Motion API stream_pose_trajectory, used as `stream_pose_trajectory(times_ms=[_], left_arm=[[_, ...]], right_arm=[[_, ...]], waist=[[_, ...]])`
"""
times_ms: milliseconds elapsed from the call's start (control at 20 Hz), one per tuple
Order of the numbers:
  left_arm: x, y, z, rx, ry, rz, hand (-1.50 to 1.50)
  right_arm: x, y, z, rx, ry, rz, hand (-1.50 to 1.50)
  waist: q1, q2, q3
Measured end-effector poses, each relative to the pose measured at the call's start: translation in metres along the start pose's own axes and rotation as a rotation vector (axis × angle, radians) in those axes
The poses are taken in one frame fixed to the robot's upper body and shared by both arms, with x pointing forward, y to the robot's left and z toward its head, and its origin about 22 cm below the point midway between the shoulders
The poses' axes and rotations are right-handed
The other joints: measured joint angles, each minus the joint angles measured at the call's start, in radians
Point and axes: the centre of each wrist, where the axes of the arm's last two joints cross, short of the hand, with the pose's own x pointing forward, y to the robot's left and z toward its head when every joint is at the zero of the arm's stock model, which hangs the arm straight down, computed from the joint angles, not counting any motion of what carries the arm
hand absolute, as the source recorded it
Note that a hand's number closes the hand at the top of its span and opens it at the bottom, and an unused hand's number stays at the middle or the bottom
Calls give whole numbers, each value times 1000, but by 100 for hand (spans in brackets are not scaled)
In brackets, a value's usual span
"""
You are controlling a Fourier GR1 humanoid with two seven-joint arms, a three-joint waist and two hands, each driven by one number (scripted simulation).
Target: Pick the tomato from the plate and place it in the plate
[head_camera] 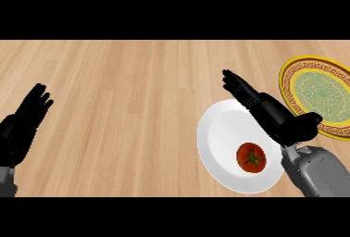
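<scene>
A red tomato [251, 157] with a green stem lies on the white plate [219, 139], toward its lower right part. My right hand [270, 111] stretches over the plate's upper right rim with straight fingers, above and to the right of the tomato and apart from it. To its right stands a yellow plate [294, 74] with a gold patterned rim and a green centre; nothing lies on it. My left hand [24, 122] rests open at the far left edge, fingers up.
The wooden counter [123, 92] spreads across the view. The yellow plate reaches the right edge of the view, and the right forearm [318, 171] comes in at the lower right.
</scene>
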Motion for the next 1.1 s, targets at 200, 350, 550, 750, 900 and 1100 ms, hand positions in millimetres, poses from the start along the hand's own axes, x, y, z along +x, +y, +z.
stream_pose_trajectory(times_ms=[200,350,550,750,900,1100], left_arm=[[-26,-9,13,19,109,31,0],[-49,-13,25,50,212,65,0],[-70,-31,38,51,293,130,0],[-71,-52,37,38,283,162,0],[-68,-71,37,13,265,160,0],[-68,-81,35,-19,253,152,0]], right_arm=[[22,-33,18,-249,-90,102,150],[36,-74,44,-488,-99,287,150],[35,-111,83,-902,-90,437,-150],[17,-93,118,-1145,-182,469,-150],[5,-63,147,-1225,-212,511,-150],[1,-23,188,-1230,-147,584,-150]], waist=[[-34,-11,9],[-100,-20,4],[-150,-25,10],[-138,-25,17],[-105,-22,20],[-71,-16,19]])
